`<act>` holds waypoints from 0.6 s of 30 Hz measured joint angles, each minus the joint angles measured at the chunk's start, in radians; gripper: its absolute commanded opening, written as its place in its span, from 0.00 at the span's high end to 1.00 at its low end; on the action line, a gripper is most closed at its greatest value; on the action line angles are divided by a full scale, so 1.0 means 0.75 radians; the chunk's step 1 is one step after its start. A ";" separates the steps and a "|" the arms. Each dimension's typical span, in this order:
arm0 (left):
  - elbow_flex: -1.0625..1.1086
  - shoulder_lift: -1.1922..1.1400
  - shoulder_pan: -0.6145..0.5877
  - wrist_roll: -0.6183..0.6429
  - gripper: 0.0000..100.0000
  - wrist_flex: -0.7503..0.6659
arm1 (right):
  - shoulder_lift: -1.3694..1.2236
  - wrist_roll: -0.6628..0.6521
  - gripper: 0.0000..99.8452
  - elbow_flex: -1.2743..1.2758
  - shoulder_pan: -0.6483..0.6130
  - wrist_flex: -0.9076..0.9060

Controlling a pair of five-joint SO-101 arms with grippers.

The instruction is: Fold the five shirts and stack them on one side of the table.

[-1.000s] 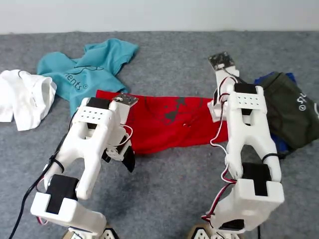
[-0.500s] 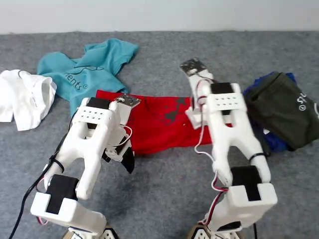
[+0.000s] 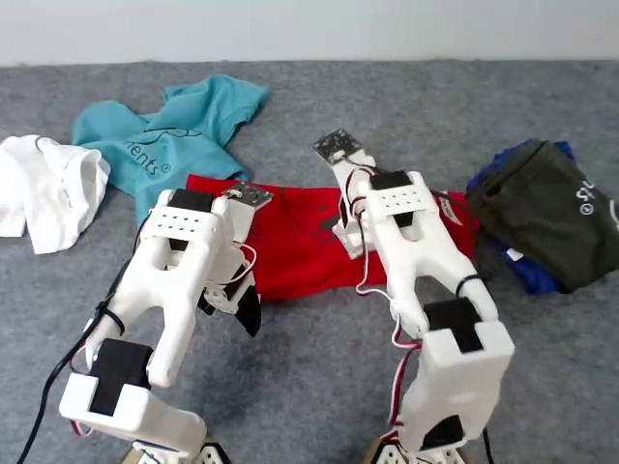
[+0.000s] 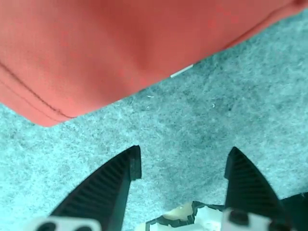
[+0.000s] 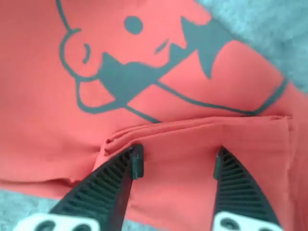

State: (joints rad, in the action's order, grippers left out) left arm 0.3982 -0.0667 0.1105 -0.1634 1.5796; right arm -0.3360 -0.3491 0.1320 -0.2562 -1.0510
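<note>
Two arms: white, their bases side by side at the near edge of the grey tabletop (image 3: 319, 358)
left gripper (image 4: 185, 161): fingers spread wide with nothing between them, poised over bare tabletop just short of the near hem of the red shirt (image 3: 300, 246)
right gripper (image 5: 179, 154): fingers spread apart and holding nothing, poised low above the red shirt, over a folded-over layer just beside its dark print
red shirt: laid out flat across the middle of the tabletop, running left to right, partly hidden under both arms
blue shirt (image 3: 530, 275): bunched near the right edge, mostly covered, a strip of it showing on the near side
dark green shirt (image 3: 546, 208): crumpled on top of the blue shirt near the right edge, just beside the right end of the red shirt
white shirt (image 3: 48, 188): crumpled at the left edge, touching the teal shirt (image 3: 164, 135)
teal shirt: rumpled toward the far left corner, its near side meeting the far left corner of the red shirt
</note>
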 measured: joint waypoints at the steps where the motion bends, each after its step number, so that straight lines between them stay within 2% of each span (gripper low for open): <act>1: 0.000 0.000 0.000 0.000 0.72 0.000 | -0.016 0.002 0.76 0.000 -0.004 0.012; 9: 0.000 0.000 0.000 0.000 0.72 0.000 | -0.045 0.002 0.76 -0.002 -0.012 0.027; 16: 0.000 0.000 0.000 0.000 0.72 0.000 | 0.139 0.000 0.76 -0.010 -0.008 -0.153; 18: 0.000 0.000 0.000 0.000 0.72 0.000 | 0.217 0.000 0.76 -0.010 0.037 -0.205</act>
State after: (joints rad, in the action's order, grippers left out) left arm 0.3982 -0.0667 0.1105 -0.1634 1.5796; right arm -0.1734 -0.3491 0.1243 -0.2286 -1.2045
